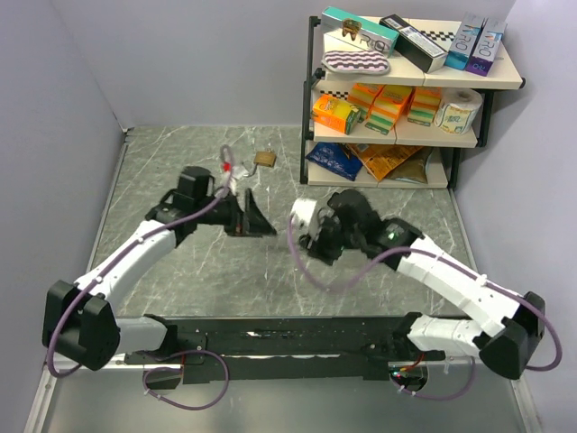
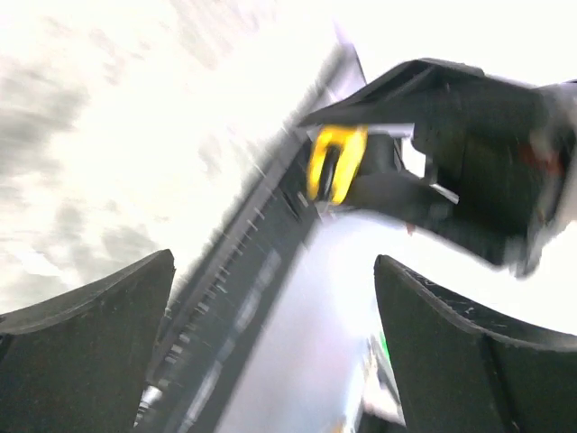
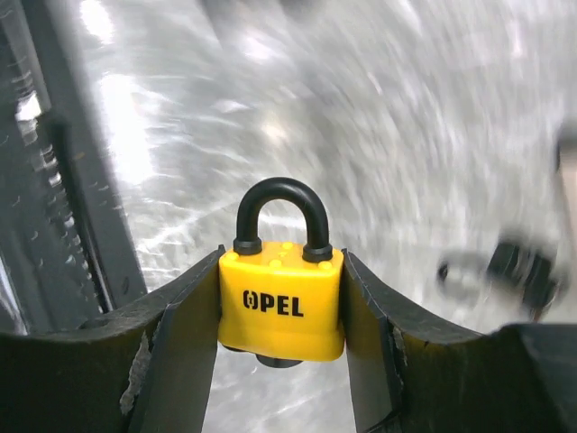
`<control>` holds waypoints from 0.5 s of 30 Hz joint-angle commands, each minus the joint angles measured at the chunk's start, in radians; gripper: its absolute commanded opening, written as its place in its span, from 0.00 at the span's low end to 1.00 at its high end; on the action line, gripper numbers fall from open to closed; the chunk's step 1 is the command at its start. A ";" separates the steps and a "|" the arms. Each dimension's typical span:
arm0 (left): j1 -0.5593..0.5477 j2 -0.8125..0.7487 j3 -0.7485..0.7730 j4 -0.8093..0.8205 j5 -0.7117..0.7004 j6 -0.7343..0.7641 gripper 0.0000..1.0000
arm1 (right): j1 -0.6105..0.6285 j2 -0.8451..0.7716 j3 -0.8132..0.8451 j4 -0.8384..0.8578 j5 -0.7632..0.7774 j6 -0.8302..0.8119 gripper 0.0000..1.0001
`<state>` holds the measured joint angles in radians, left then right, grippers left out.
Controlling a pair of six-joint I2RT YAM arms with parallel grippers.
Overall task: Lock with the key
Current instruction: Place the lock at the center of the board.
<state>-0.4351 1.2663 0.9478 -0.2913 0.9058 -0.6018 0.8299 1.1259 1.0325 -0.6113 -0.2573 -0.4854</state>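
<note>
Yellow padlock (image 3: 281,302) is sitting pinched between the fingers (image 3: 180,352) of the right gripper (image 3: 281,263), one pad pressing on each side of the body, with the OPEL lettering facing the wrist camera. Its black shackle (image 3: 281,203) is pointing out past the fingertips and both legs are going into the body, so it's looking closed from here. That gripper is hanging over the grey marbled table (image 1: 171,162), roughly mid-table, and everything behind it is smearing with blur.

Left gripper (image 2: 272,263) is spread wide with nothing between its fingers, and it's facing the right one. Its wrist camera is catching the padlock as a small yellow blob in the other gripper's black fingers (pretty blurry, so I'm not reading more into it). In the top view the two grippers are sitting near each other but apart.

Key-wise, there's a red bit showing at the left arm's wrist. It's too small to say for sure what it is. A brass lock (image 1: 264,159) is lying near it on the right. The right wrist view is also showing a dark smudge (image 3: 509,266) with a ring shape, too blurred to name. Stocked shelf (image 1: 451,81) is standing at the far right corner.
</note>
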 commanded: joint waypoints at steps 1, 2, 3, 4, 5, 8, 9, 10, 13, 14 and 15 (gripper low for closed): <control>0.113 -0.077 0.009 0.040 -0.117 0.027 0.96 | -0.207 0.047 0.006 -0.016 -0.008 0.352 0.00; 0.127 -0.082 0.011 0.031 -0.136 0.028 0.96 | -0.265 0.073 -0.012 -0.018 0.025 0.408 0.00; 0.153 -0.090 0.012 0.029 -0.151 0.030 0.96 | -0.281 0.084 -0.023 -0.015 0.050 0.457 0.00; 0.163 -0.091 0.012 0.023 -0.168 0.033 0.96 | -0.294 0.095 -0.034 -0.013 0.075 0.531 0.00; 0.173 -0.091 0.014 0.015 -0.195 0.034 0.96 | -0.305 0.116 -0.052 -0.008 0.108 0.560 0.00; 0.217 -0.091 0.019 0.006 -0.208 0.034 0.96 | -0.342 0.149 -0.089 0.021 0.136 0.651 0.00; 0.226 -0.088 0.019 0.009 -0.200 0.031 0.96 | -0.351 0.161 -0.095 0.027 0.160 0.681 0.00; 0.234 -0.087 0.016 0.014 -0.194 0.028 0.96 | -0.356 0.172 -0.101 0.045 0.168 0.688 0.00; 0.256 -0.082 0.002 0.029 -0.176 0.013 0.96 | -0.374 0.225 -0.112 0.085 0.214 0.702 0.00; 0.259 -0.084 -0.003 0.029 -0.176 0.011 0.96 | -0.380 0.262 -0.109 0.091 0.217 0.706 0.00; 0.259 -0.082 -0.004 0.026 -0.177 0.011 0.96 | -0.387 0.284 -0.107 0.094 0.213 0.720 0.00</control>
<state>-0.1871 1.1927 0.9474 -0.2955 0.7326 -0.5877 0.4698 1.3518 0.9119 -0.6037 -0.0982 0.1310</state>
